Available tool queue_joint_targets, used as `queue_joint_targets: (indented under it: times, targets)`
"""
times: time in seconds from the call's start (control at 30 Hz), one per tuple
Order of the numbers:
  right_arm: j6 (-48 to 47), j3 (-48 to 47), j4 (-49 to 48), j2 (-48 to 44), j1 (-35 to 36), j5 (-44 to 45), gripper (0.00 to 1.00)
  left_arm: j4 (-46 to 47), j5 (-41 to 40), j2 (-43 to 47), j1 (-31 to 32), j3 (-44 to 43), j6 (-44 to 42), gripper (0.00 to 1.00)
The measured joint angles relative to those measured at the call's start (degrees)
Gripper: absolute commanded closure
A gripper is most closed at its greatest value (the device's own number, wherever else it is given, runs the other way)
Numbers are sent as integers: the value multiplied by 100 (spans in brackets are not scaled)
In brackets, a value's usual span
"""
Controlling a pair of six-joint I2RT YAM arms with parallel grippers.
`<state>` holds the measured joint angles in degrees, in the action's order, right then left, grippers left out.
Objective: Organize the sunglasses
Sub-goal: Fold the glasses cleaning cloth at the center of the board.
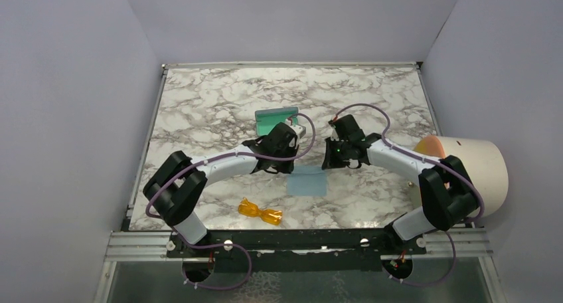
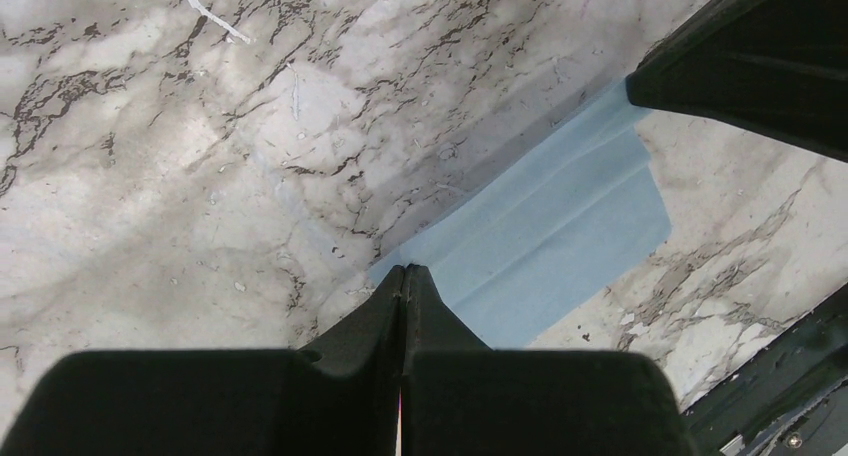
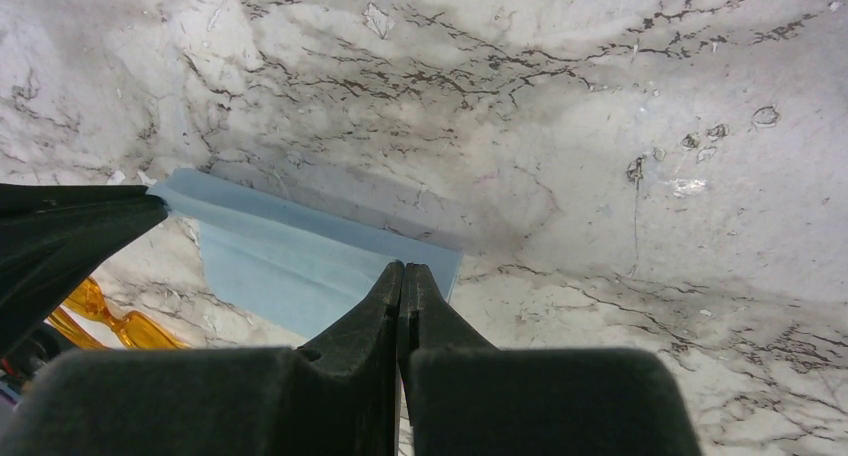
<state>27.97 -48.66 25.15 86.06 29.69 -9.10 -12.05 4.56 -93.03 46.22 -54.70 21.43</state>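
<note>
The orange-amber sunglasses (image 1: 260, 212) lie folded near the table's front edge, apart from both grippers; they also show at the left edge of the right wrist view (image 3: 110, 321). The light blue cloth (image 1: 309, 183) lies at mid table. My left gripper (image 1: 291, 163) is shut at its far left corner (image 2: 405, 269). My right gripper (image 1: 327, 163) is shut at its far right corner (image 3: 403, 266). The cloth's far edge (image 2: 540, 176) runs taut between them, with a shadow beneath it. The open case (image 1: 275, 119), teal inside, sits behind the left wrist, partly hidden.
A large cream cylinder (image 1: 475, 167) lies on its side at the table's right edge, beside the right arm. Grey walls close in the table on the left, back and right. The marble top (image 1: 212, 103) extends behind the case.
</note>
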Motion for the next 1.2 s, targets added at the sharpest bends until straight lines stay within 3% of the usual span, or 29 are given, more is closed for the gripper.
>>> queue_joint_targets:
  times: [1.2]
  targets:
    - [50, 391, -136, -188, 214, -76, 99, 15, 59, 219, 192, 352, 205, 97]
